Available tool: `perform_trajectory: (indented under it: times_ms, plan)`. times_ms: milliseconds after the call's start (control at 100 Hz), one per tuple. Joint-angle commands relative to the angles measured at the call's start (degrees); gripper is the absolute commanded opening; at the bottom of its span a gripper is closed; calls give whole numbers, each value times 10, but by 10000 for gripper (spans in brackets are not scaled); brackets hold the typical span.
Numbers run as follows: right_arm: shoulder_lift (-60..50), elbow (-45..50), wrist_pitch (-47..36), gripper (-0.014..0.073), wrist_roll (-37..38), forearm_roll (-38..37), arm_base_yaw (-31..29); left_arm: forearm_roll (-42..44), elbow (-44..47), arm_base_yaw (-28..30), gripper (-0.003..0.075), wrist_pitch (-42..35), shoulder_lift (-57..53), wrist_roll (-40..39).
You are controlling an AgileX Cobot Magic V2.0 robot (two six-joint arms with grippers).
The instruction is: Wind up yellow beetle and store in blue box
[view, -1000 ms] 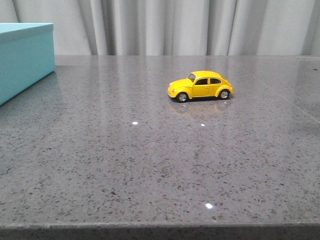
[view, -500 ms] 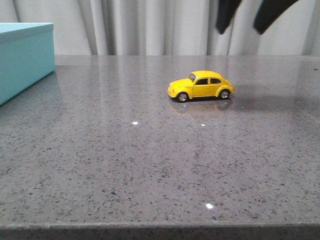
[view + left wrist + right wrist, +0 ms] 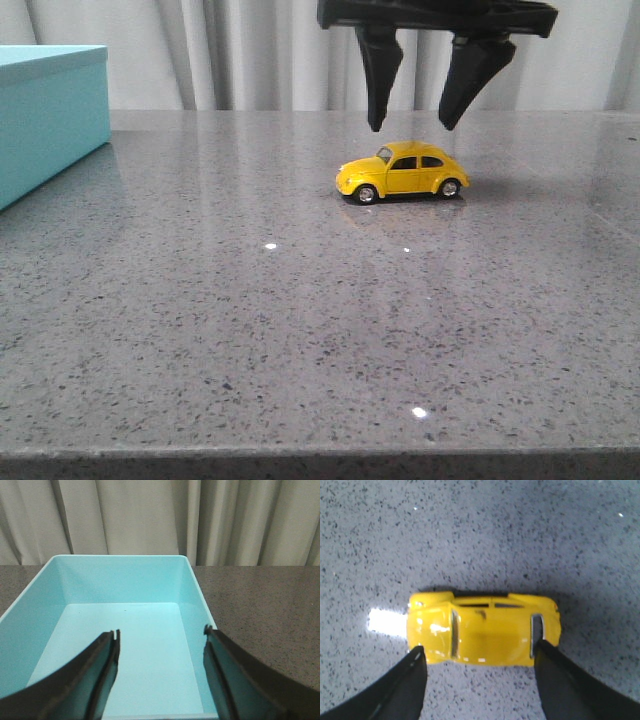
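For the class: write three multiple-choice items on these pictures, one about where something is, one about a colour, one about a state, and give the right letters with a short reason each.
1. Where is the right gripper?
A. Above the yellow beetle
B. Inside the blue box
C. Flat on the grey table

2. What colour is the box's inside?
A. Yellow
B. Light turquoise-blue
C. Grey

3. What is the state of the right gripper?
A. Shut on the beetle
B. Shut on nothing
C. Open

Answers:
1. A, since the front view shows its fingertips just above the car's roof, not touching it.
2. B, since the left wrist view looks down past the left gripper into the lidless box, which is turquoise-blue inside.
3. C, since the right wrist view shows its fingers spread, with the car between them.
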Motion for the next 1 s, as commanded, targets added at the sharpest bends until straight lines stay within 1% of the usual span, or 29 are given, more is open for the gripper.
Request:
perform_trajectory:
  times_ms: [0,130,610,750,990]
  plan:
    - [-17,-28,-8,477,1,-11,-1,0,-20,-4,377,-41,6,-1]
    - [-7,-30,-6,477,16,-35,-1,0,-20,-4,377,-41,6,-1]
    - [14,-30,11,477,20,-35,-6,0,-20,-4,377,-41,6,-1]
    - [14,-30,30,477,20,-35,-28,0,-20,-4,377,-41,6,-1]
    - [14,-30,75,477,5,-49,-93,0,-20,-4,377,-41,6,-1]
